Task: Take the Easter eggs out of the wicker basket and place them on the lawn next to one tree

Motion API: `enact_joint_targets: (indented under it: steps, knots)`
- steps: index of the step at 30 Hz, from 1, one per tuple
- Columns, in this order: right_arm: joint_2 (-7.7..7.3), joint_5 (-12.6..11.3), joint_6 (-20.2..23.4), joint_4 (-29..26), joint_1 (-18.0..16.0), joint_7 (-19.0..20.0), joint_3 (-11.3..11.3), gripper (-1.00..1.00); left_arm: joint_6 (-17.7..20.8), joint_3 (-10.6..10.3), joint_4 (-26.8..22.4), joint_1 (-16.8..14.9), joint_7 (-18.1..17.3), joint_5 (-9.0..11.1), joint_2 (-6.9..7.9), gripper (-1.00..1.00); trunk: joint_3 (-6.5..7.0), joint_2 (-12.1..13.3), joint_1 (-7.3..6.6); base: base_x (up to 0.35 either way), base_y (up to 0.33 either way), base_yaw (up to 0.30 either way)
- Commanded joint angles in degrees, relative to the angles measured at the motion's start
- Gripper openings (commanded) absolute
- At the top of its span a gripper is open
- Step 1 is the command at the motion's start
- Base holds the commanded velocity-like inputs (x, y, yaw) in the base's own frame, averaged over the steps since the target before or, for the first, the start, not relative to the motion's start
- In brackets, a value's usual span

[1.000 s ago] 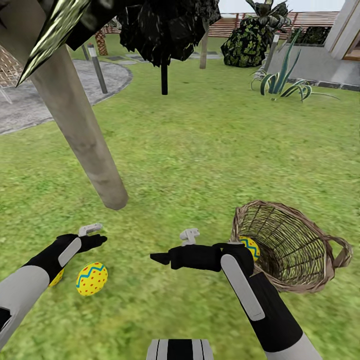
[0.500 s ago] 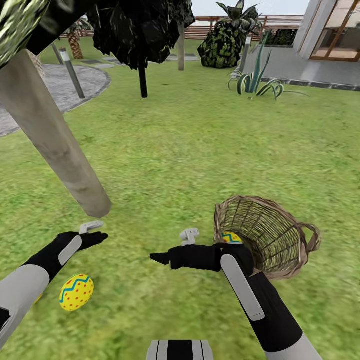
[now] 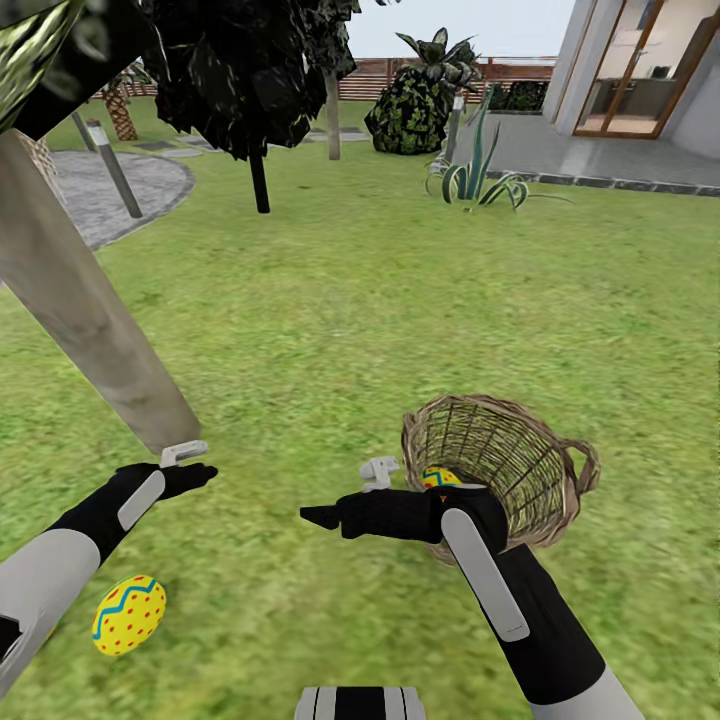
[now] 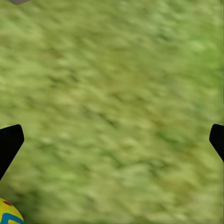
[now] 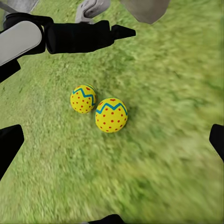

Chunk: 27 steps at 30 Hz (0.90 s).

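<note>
Black and bare, my left gripper [image 3: 190, 472] hovers low over the mottled green lawn [image 3: 400, 320], its fingers [image 4: 9, 142] spread wide with nothing but grass between them. My right gripper [image 3: 320, 517] points leftward across my front, and its fingers [image 5: 8, 147] are likewise spread apart and hold nothing. Just near and right of my left forearm lies one bright yellow egg with red dots and a blue zigzag band [image 3: 128, 614], on the grass; a corner of it shows by my left fingertip [image 4: 9, 213]. From my right wrist I see two such eggs on the lawn, one [image 5: 111, 115] touching or almost touching the other [image 5: 83, 98], with my left arm stretched out beyond them. Right behind my right wrist stands the brown woven wicker basket with a round rim and small loop handles [image 3: 520, 450], tipped towards me, and a third yellow egg [image 3: 440, 477] peeks out inside it at the near rim, half hidden by my forearm. Just beyond my left gripper, the thick pale grey-beige leaning trunk of the tree [image 3: 80, 310] meets the ground, dark blocky foliage [image 3: 240, 70] hanging above. Farther off stand a thin dark-trunked tree [image 3: 260, 180], a spiky green plant [image 3: 475, 170] and a grey paved patio [image 3: 610, 160] far right.
</note>
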Motion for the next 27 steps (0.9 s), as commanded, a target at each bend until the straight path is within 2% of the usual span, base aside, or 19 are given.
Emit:
enact_joint_targets:
  steps: [1,7,19,27]
  knots:
    - [0.02,0.59,0.21,-0.02,-0.03,0.58,-0.05,1.00,0.10,-0.43,-0.13,-0.03,0.47,0.58,0.08,1.00,-0.04,-0.02,-0.01,-0.005,0.000,-0.010]
    - [0.03,0.61,0.21,-0.02,-0.03,0.58,-0.05,1.00,0.05,-0.47,-0.13,-0.03,0.53,0.54,0.02,1.00,-0.04,-0.02,-0.01,-0.111,0.000,-0.004]
    - [0.04,0.59,0.21,-0.02,-0.03,0.58,-0.05,1.00,0.05,-0.50,-0.13,-0.03,0.71,0.49,0.01,1.00,-0.04,-0.02,-0.01,-0.252,0.000,0.000]
    - [0.04,0.60,0.21,-0.02,-0.03,0.58,-0.05,1.00,0.05,-0.51,-0.25,-0.03,0.71,0.48,-0.02,1.00,0.22,-0.01,-0.04,-0.061,0.000,-0.053]
